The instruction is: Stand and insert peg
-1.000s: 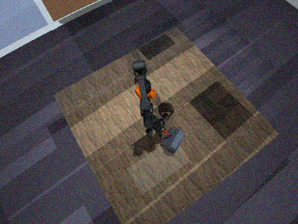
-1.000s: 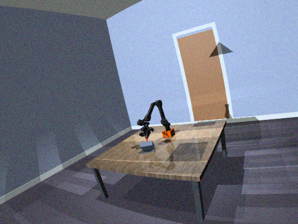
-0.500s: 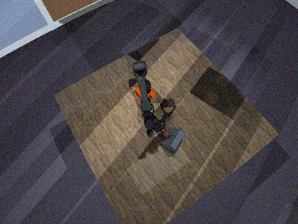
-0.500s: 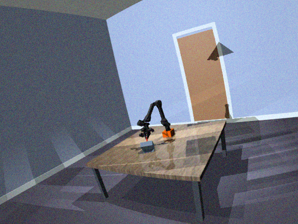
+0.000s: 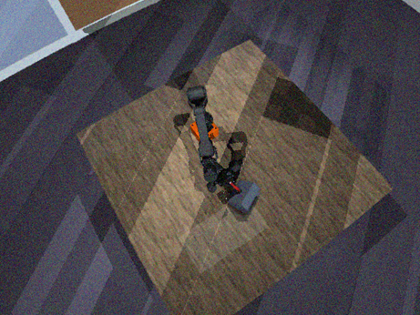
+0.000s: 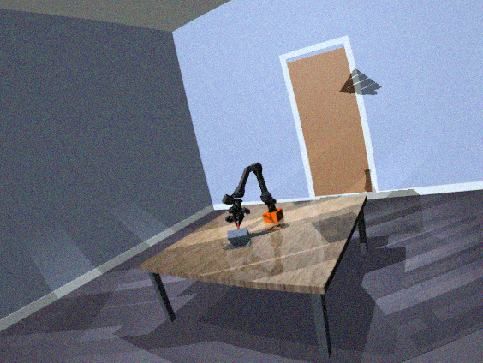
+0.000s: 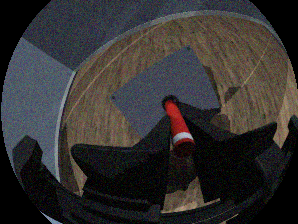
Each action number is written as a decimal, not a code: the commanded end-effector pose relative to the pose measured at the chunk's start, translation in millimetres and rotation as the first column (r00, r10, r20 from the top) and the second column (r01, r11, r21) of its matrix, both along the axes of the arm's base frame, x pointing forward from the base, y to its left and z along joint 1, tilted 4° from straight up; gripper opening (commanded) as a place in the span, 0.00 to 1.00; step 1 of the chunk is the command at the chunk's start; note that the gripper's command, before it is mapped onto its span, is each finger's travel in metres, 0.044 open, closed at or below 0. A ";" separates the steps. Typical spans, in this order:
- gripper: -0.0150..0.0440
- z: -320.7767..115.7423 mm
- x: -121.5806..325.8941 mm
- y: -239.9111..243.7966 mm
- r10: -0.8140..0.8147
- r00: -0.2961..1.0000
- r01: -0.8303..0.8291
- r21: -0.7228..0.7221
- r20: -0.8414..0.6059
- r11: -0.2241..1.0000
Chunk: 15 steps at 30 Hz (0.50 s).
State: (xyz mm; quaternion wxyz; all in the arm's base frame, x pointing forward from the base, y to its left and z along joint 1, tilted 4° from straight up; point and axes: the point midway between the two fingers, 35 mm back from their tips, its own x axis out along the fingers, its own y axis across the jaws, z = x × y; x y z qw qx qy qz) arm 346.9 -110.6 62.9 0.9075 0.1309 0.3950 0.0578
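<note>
The red peg is held by my gripper, which is shut on it. In the wrist view its white-banded end is nearer the camera, and its plain end points away at the dark hole. The grey sloped panel stands on the table just beyond the fingers. The plain end overlaps the hole's mouth in the wrist view; whether it is slightly inside or just above cannot be told. The hole does not show in the top and exterior views.
The wooden table carries the arm's orange base, set back from the panel. The arm arches from the base to the panel. Dark shadows lie across the table.
</note>
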 end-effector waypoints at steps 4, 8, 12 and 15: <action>0.25 -3.8 2.0 0.1 -0.002 1.000 0.002 0.000 -0.001 1.000; 0.25 -5.3 3.1 0.2 -0.002 1.000 0.002 0.000 -0.001 1.000; 0.25 -6.7 4.3 0.5 -0.002 1.000 0.002 0.000 -0.001 1.000; 0.25 -7.8 5.3 0.7 -0.002 1.000 0.002 0.000 -0.001 1.000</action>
